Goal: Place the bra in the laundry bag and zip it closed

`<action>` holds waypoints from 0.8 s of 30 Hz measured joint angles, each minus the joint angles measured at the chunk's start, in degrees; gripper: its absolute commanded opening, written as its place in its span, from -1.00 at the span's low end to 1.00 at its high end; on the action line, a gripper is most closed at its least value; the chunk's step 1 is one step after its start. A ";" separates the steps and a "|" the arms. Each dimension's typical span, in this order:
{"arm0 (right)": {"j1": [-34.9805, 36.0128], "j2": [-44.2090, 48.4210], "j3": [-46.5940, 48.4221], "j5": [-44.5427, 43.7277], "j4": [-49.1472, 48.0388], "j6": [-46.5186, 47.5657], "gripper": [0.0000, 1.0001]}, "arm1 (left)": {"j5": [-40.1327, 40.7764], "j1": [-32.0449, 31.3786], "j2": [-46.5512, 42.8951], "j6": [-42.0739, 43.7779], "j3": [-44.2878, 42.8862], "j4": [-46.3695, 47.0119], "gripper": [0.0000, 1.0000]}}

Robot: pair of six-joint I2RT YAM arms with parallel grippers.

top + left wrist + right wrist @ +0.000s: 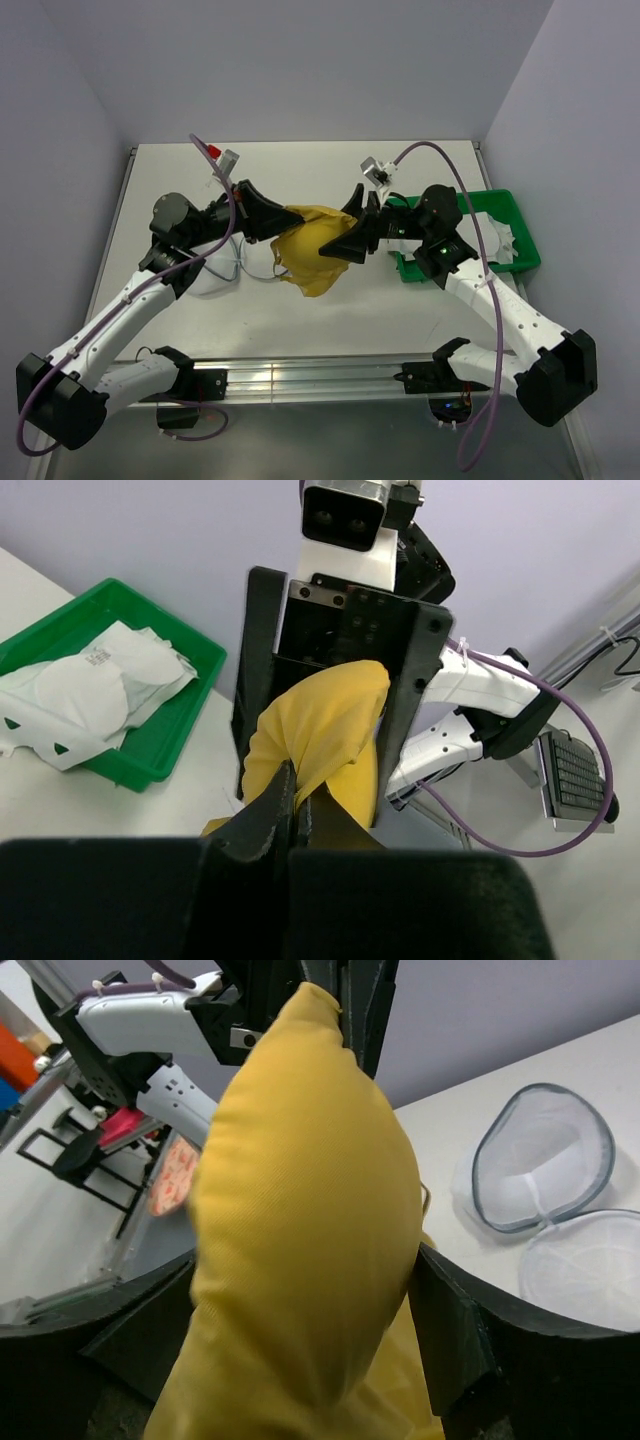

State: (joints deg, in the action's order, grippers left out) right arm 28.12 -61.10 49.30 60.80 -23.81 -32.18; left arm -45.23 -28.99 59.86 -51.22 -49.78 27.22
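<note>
The yellow bra [312, 255] hangs in the air above the table's middle, between my two grippers. My left gripper [285, 217] is shut on a fold of the bra [320, 730]; its jaws [295, 785] pinch the fabric. My right gripper [350, 228] is open, its fingers [455, 1335] spread wide on either side of a padded cup [300, 1230]. The white mesh laundry bag [545, 1165] lies unzipped on the table, its two round halves apart. In the top view the bag [210, 277] is mostly hidden under my left arm.
A green plastic tray [520, 262] with white fabric in it stands at the right edge of the table, behind my right arm; it also shows in the left wrist view [160, 755]. Walls close the table in at the back and on both sides.
</note>
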 measured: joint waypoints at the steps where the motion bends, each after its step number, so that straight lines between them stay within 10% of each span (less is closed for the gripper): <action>1: 0.31 -0.55 0.13 0.00 -0.20 -0.22 0.02 | 0.07 -0.11 0.02 0.44 -0.31 -0.83 -0.99; 4: 1.11 -2.01 0.22 -0.33 -1.44 -1.05 -0.65 | 0.79 -0.20 -0.02 2.78 -1.73 -4.85 -0.44; 9: 1.27 -2.71 0.20 -2.75 -3.58 -3.21 -1.00 | 8.28 -0.20 -0.46 10.75 -6.51 -18.14 0.47; 24: 1.27 1.81 -3.30 -20.68 2.69 1.20 -1.00 | 58.14 10.58 3.13 22.95 -16.35 -57.70 0.35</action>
State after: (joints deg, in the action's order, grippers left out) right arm 29.39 -59.29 46.00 40.12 -21.12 -30.98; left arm 12.91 -18.41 62.98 -28.27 -66.13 -30.48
